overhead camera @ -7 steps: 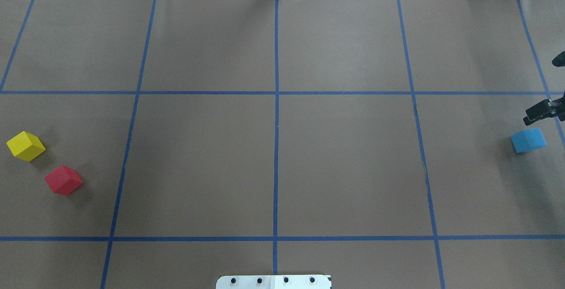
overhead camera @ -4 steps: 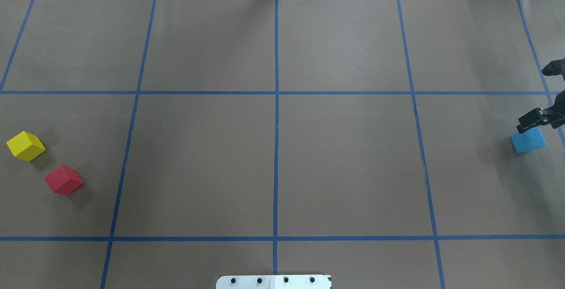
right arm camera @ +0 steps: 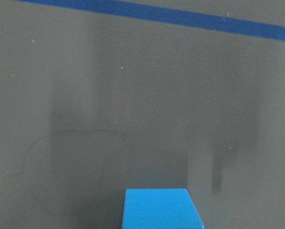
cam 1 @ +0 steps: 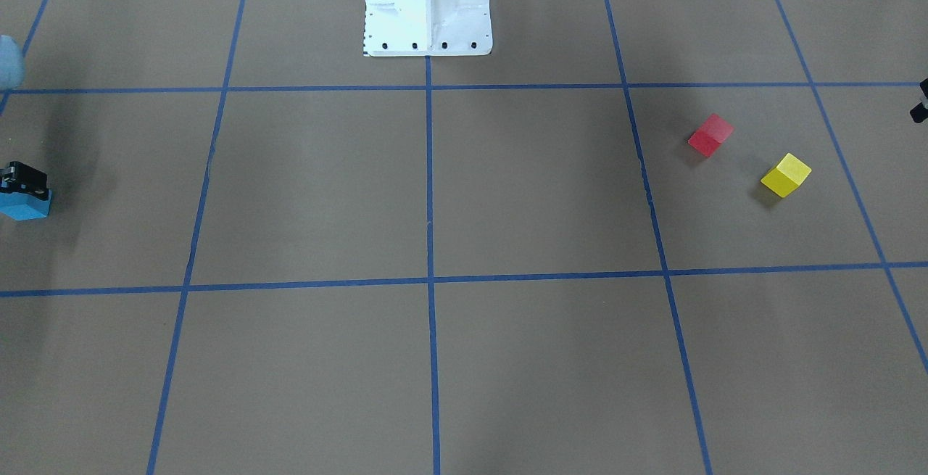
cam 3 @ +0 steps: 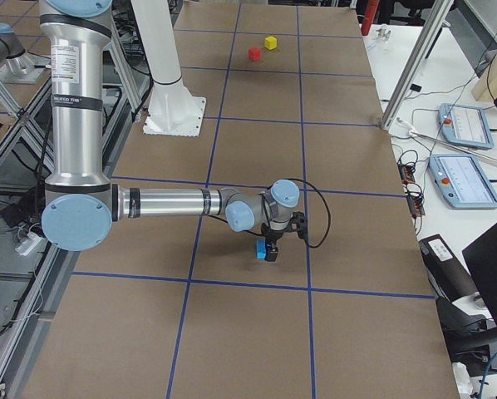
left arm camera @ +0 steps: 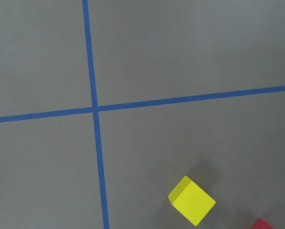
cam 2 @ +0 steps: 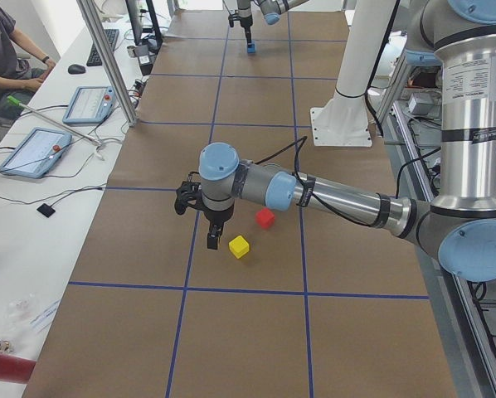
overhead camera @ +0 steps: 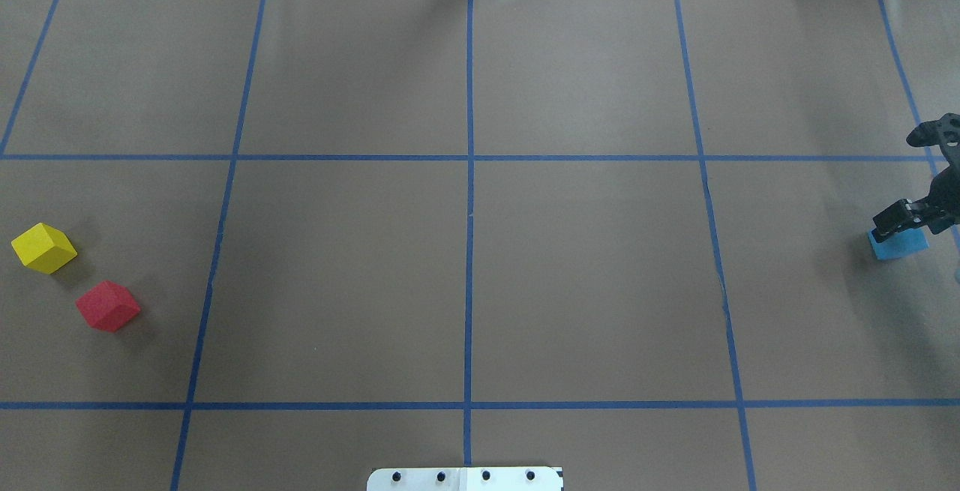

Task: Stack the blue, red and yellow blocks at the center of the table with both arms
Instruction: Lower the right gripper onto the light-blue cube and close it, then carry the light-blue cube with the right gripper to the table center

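Observation:
The blue block (overhead camera: 900, 245) sits on the table near its right edge. It also shows in the front-facing view (cam 1: 25, 205) and at the bottom of the right wrist view (right arm camera: 160, 209). My right gripper (overhead camera: 898, 221) hangs just over the block's far edge, and its jaws look open. The red block (overhead camera: 107, 305) and the yellow block (overhead camera: 43, 248) lie close together at the far left. My left gripper (cam 2: 212, 239) hovers beside the yellow block (cam 2: 239, 246). It is open.
Brown paper with a grid of blue tape lines (overhead camera: 469, 214) covers the table. The robot's white base (cam 1: 428, 7) stands at the near edge. An operator and tablets (cam 2: 45, 149) are beyond the far edge.
My right gripper has come in from the right edge, towards the robot's side, and now overlaps the blue block's far edge. The blocks have not moved.

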{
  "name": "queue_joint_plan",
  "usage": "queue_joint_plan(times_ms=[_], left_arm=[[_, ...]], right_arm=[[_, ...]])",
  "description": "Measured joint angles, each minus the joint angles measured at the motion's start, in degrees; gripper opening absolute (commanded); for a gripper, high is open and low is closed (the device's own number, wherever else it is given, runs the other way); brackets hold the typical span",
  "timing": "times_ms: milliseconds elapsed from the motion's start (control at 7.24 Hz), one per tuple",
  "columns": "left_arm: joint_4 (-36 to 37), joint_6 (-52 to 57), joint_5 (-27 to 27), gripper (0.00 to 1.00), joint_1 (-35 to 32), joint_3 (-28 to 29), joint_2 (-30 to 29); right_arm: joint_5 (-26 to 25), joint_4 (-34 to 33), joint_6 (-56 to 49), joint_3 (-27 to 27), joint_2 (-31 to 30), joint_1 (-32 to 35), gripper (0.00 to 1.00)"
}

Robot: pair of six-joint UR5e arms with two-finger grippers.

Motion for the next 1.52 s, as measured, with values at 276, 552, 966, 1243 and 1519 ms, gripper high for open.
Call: queue_joint_plan(times_ms=[276,552,966,1243,1519], left_arm=[[-0.1,0.0,0.0,1.0,0.0,0.0,0.0],[-0.1,0.0,-0.1,1.0,0.0,0.0,-0.1],[-0.2,0.0,-0.2,1.0,0.0,0.0,-0.4],[-0.1,0.1,-0.2,1.0,0.0,0.3,-0.4],[-0.1,0.2,-0.2,1.0,0.1,1.0,-0.6]], right_arm=[[-0.1,0.0,-0.1,-0.7,0.0,-0.7,0.0],[-0.1,0.0,0.0,-0.6,0.0,-0.8,0.0],[0.1,-1.5,6.7,9.5,1.2,-0.8,0.0],[-0.5,-4.3,26.4,11.7,11.9,-5.8,0.0],[-5.8,-12.7,43.9,10.0,28.7,-15.2,0.0]])
